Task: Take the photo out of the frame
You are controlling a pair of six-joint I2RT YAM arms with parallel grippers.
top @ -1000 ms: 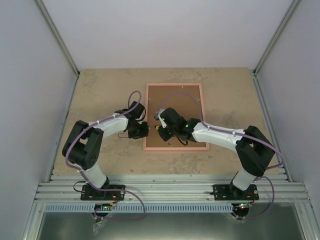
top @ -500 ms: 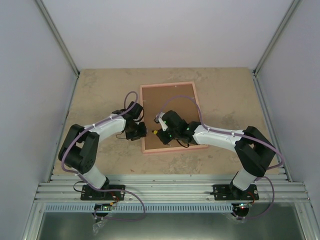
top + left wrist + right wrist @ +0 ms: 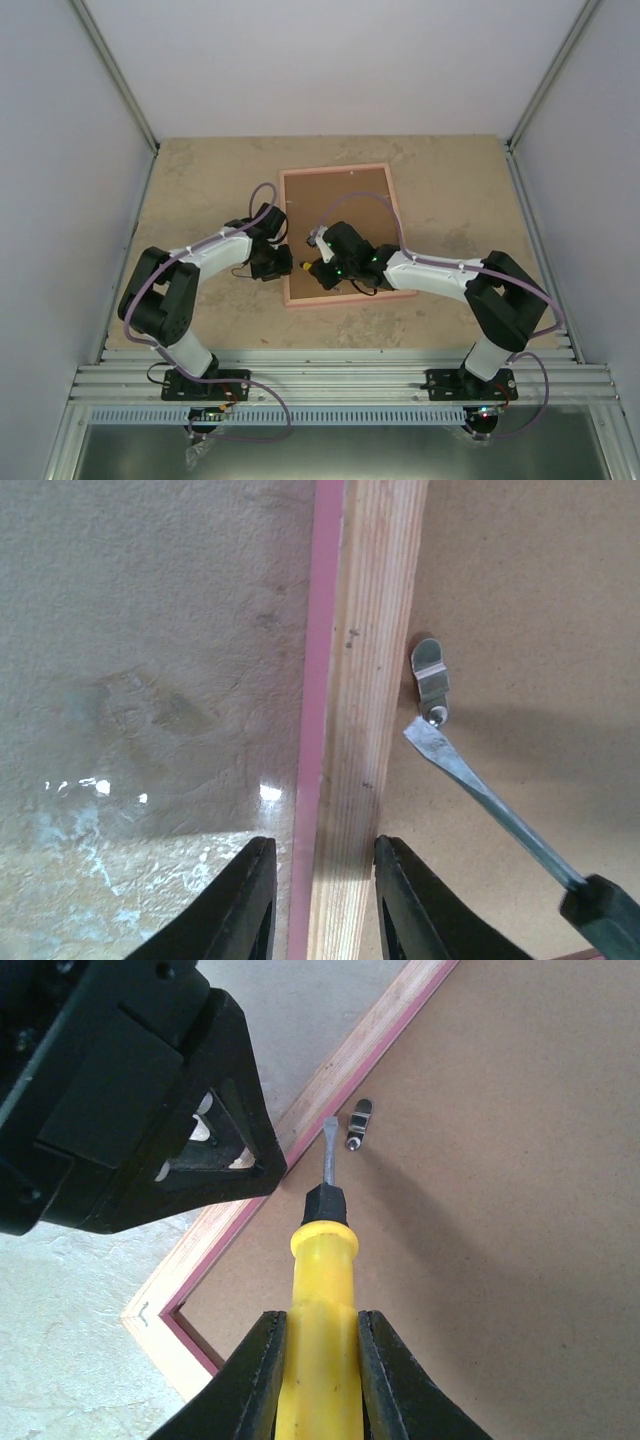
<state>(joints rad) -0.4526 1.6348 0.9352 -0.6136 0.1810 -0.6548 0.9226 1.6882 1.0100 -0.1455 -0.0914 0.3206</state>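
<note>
Thin pink rectangular picture frame (image 3: 335, 168) lies face down near the middle of the beige stone-patterned tabletop (image 3: 200, 180), with the brown fibreboard backing (image 3: 340, 200) uppermost. The sunset photo is not seen; it is presumed to be under the backing, not yet taken out.

Left tool (image 3: 322, 880) is closed onto the wooden rail facing the tabletop's left edge, towards the frame's near end, one finger on each side. Right tool (image 3: 322, 1380) is clamped on the yellow-handled flat-blade screwdriver (image 3: 322, 1260). The blade tip is just beside a small metal retaining clip (image 3: 431, 680) that sits on the backing next to that rail. Contact between tip and clip cannot be confirmed.

Step in hand, as judged: the clip is to be turned clear of the backing.
- The blade should be kept shallow and its tip set against the clip's edge.
- It should be pushed sideways so the clip swivels, not downward, lest the board be gouged or the blade skid off.
- The rail should be held firm by the left tool so the frame is not dragged.

Against 1.0 s ago: the frame's far end has been swung toward the tabletop's left edge, so it is no longer square with the edges.

Against 0.5 s ago: the frame is unchanged, and the right tool has been brought slightly nearer the left tool.
</note>
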